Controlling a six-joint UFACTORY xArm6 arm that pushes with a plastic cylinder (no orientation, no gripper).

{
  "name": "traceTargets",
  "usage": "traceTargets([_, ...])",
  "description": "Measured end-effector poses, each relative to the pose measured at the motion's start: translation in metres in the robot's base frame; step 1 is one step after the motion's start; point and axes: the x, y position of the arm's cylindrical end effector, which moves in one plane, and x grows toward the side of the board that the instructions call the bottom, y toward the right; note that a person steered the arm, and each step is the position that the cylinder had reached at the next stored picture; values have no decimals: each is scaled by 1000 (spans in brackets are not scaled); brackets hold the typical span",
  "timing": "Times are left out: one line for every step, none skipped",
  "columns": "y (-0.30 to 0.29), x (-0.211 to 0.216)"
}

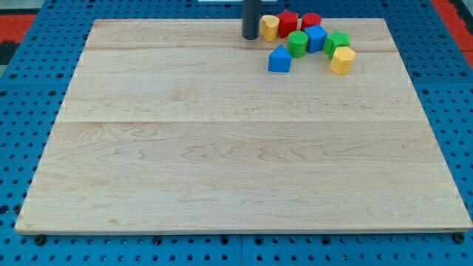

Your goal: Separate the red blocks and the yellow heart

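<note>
A pale wooden board (222, 148) fills nearly all I can see, its planks running across the view with faint seams and fine grain. All around the board lies a blue surface (22, 244) dotted with a regular grid of small holes. Beyond the board's upper corners, at the view's top left and top right, red patches (18, 15) show. The light is even and soft, with hardly any shadow on the board.

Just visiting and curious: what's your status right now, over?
My tip sits just left of the yellow heart. Heart touches the nearer red block. Green cylinder and blue blocks crowd close below.
</note>
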Motion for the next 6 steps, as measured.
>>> traceTargets([1, -32])
traceTargets([10, -33])
traceTargets([56, -33])
traceTargets([88, -33])
traceTargets([117, -33])
traceTargets([101, -33])
